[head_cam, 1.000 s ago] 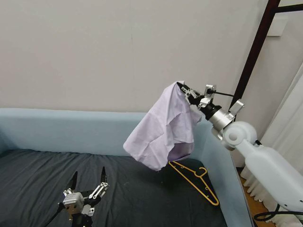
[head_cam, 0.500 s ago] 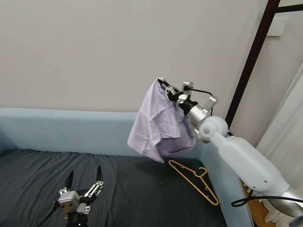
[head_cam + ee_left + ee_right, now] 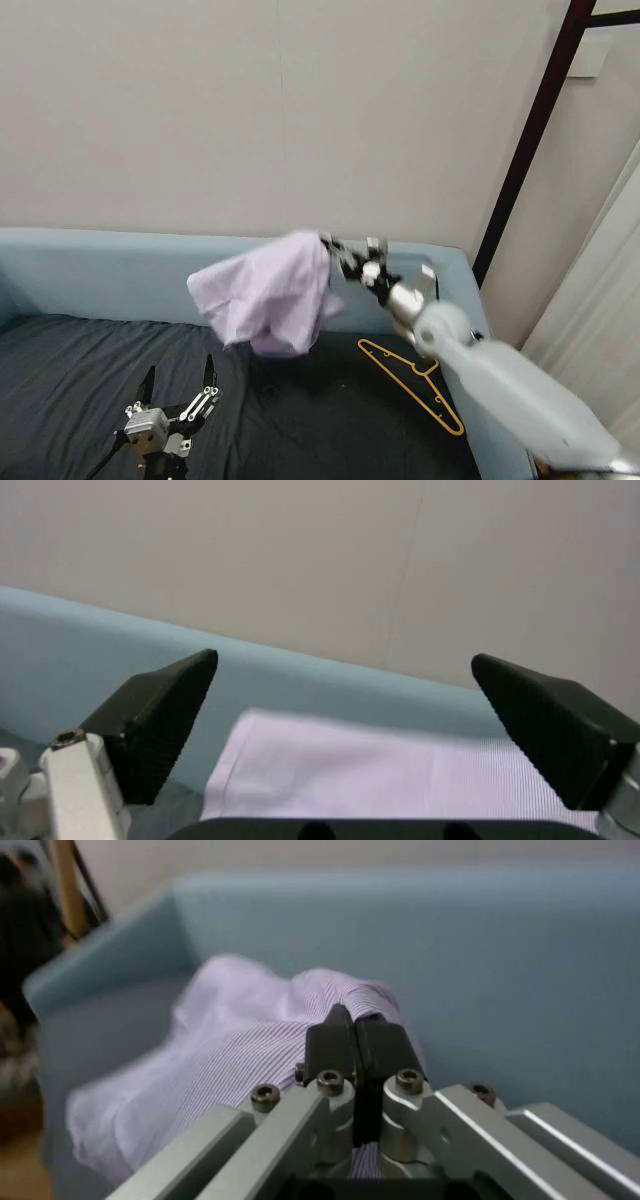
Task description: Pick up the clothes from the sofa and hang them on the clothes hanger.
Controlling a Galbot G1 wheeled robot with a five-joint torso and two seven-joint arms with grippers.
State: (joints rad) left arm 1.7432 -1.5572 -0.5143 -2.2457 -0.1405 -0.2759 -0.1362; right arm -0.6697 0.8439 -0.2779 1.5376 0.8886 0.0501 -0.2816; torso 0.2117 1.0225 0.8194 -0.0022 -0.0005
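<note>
Jaws on right gripper clamped on the lavender shirt, holding it in the air above the sofa seat. Left gripper low over the seat, jaws apart. Pick done, I'd say; next I need it laid out on the seat beside the yellow hanger.

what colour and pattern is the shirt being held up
The shirt is pale lilac with fine stripes, clearest in the right wrist view.
</note>
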